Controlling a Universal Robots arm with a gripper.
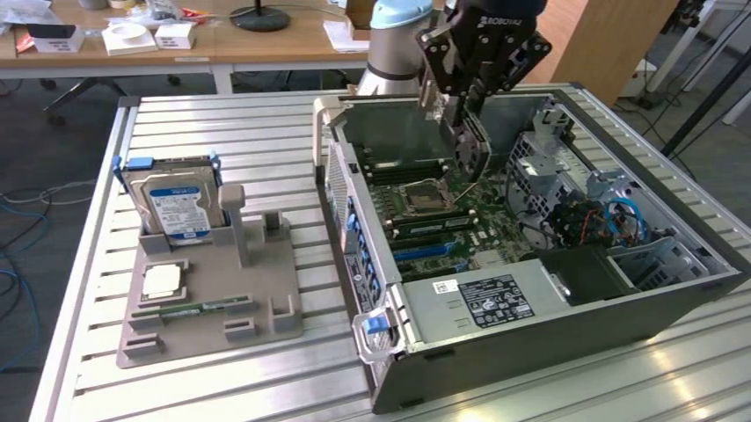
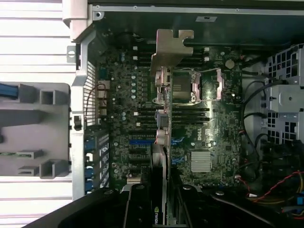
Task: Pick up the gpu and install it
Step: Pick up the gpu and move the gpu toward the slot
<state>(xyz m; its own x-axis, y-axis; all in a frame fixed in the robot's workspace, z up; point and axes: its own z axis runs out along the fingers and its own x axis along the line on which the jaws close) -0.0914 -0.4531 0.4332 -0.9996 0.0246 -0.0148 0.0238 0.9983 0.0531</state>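
My gripper (image 1: 462, 110) hangs over the open computer case (image 1: 564, 338), shut on the gpu (image 1: 470, 154). The dark, thin card points edge-down toward the motherboard (image 1: 441, 215), just above the CPU socket area and apart from the board. In the wrist view the gpu (image 2: 164, 118) appears edge-on, clamped between the black fingers (image 2: 137, 206), with its metal bracket (image 2: 170, 47) at the far end over the motherboard (image 2: 123, 95).
A grey parts holder (image 1: 206, 330) lies at the exterior view's left, carrying a silver hard drive (image 1: 178, 204), a CPU chip (image 1: 161, 281) and a green memory stick (image 1: 193, 308). Inside the case are a power supply (image 1: 493, 299), a drive cage (image 1: 551, 149) and cables (image 1: 610, 220).
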